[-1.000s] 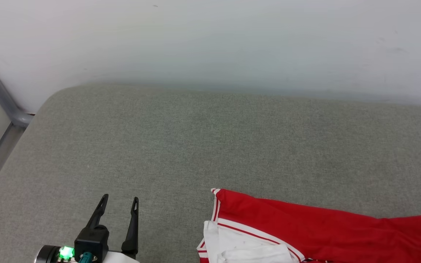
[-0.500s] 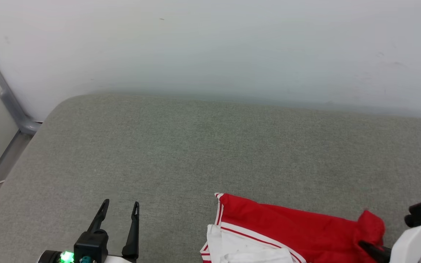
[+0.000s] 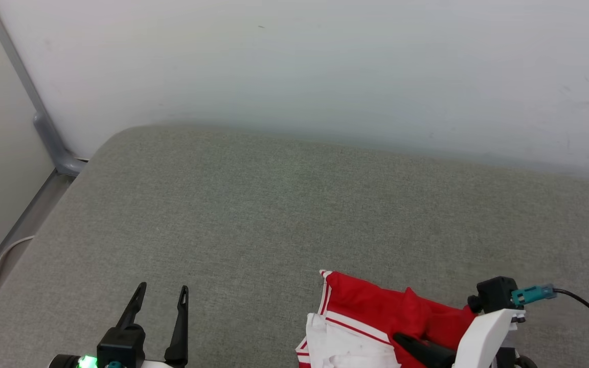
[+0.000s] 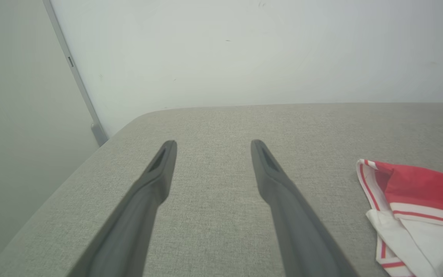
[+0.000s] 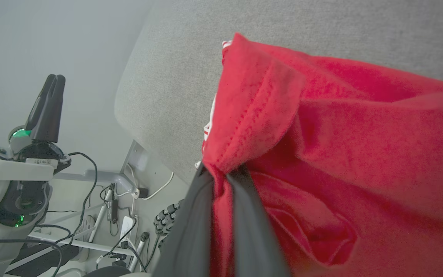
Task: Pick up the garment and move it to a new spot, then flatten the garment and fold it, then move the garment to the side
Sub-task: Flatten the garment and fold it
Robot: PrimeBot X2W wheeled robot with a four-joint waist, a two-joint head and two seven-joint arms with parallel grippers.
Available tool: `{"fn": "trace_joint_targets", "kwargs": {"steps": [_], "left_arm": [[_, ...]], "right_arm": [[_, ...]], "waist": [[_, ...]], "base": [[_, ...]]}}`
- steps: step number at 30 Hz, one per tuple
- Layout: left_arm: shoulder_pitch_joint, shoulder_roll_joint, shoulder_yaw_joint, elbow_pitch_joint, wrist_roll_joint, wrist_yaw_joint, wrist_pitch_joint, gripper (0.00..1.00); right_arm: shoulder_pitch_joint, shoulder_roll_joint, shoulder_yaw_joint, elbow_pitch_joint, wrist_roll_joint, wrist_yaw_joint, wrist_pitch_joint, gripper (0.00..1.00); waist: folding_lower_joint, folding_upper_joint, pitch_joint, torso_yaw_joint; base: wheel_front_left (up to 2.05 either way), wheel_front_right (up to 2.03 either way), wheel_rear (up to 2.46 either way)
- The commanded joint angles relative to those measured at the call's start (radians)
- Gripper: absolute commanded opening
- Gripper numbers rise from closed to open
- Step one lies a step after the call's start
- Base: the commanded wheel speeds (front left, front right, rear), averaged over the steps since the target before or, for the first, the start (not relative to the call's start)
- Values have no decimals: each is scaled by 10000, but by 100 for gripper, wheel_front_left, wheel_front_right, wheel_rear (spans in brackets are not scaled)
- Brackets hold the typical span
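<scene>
Right hand (image 5: 221,175) pinches a red fold of the garment (image 3: 371,312), bunched at the near edge of the grey cushion (image 3: 274,204); left hand (image 3: 163,287), spread wide and empty, hovers well left of the garment.

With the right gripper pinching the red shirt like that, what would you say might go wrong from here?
The right gripper pinches just a small fold of the garment, so the fabric may slip free when lifted. The left gripper stands open, apart from the cloth; a one-handed carry would likely bunch it.
</scene>
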Motion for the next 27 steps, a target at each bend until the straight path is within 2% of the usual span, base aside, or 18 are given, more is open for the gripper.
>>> {"fn": "trace_joint_targets", "kwargs": {"steps": [1,11,17,18,19,23,27], "left_arm": [[98,6,33,20,49,-43,-49,100],[-18,-74,-90,142,96,-172,-49,100],[-73,-50,-139,197,93,-161,-49,100],[-64,-53,-151,203,86,-157,-49,100],[-56,-57,-163,214,78,-155,-49,100],[-5,-46,-181,240,37,-129,-49,100],[-28,-24,-146,217,39,-92,-49,100]], "right_arm": [[-122,92,97,52,92,-5,-49,0],[-975,133,1155,1963,944,-5,-1886,0],[-1662,133,1434,3512,719,-5,-3073,0],[-1772,132,1466,3747,659,-5,-3287,27],[-1879,132,1545,3968,640,-5,-3438,100],[-2176,131,2205,4330,1011,-5,-3793,100],[-2392,124,2851,3987,1761,-5,-3882,100]], "waist": [[0,-1,4,59],[0,-1,56,468],[0,-1,101,690],[0,-1,105,716],[0,-1,107,739],[0,-1,93,766],[0,-1,64,700]], "base": [[0,0,0],[0,0,0],[0,0,0],[0,0,0],[0,0,0],[0,0,0],[0,0,0]]}}
